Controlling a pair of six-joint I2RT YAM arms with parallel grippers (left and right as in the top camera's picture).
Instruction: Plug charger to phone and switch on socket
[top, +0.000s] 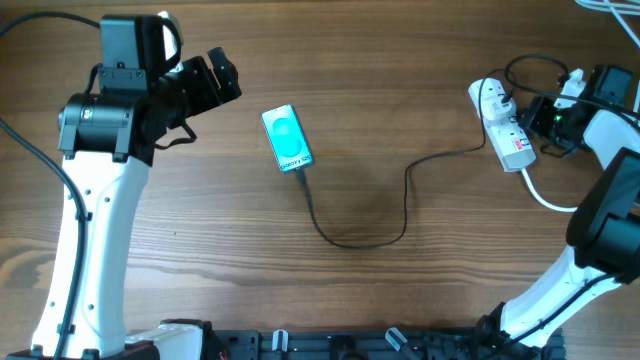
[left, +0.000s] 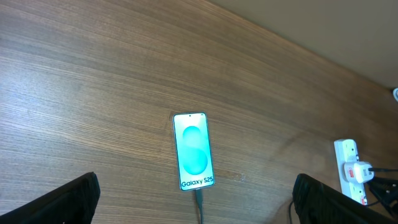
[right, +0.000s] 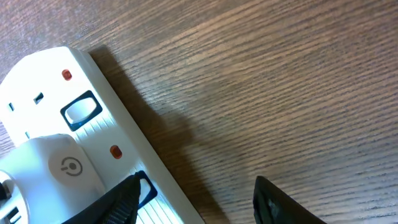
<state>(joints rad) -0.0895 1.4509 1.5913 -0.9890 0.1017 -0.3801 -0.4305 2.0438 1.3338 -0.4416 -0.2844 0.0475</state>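
Wood-grain table (top: 400, 60) fills the overhead view, with an arm at each side. At the upper left the left gripper (top: 215, 78) hangs above the boards with its jaws spread wide, holding nothing. At the upper right the right gripper (top: 540, 117) sits right against the socket (top: 503, 125), jaws partly apart with the socket's edge and bare wood between them.

Left of centre lies the phone (top: 287, 138), face up and lit. The charger (top: 360, 242) leaves its lower end, loops across the middle and runs up to the socket, so the plugging looks done and the switch is what remains.

From the right wrist, one finger (right: 124, 202) overlaps the socket's near edge beside a dark rocker it half hides; a second rocker switch (right: 81, 109) shows further up, and a white plug body (right: 56, 168) sits at the lower left. I cannot tell which rocker feeds that plug.

To do this well, I would close the jaws into one blunt tip, centre it over the raised half of the right rocker, and press straight down. A slanted push would likely skid the light socket and drag the charger.
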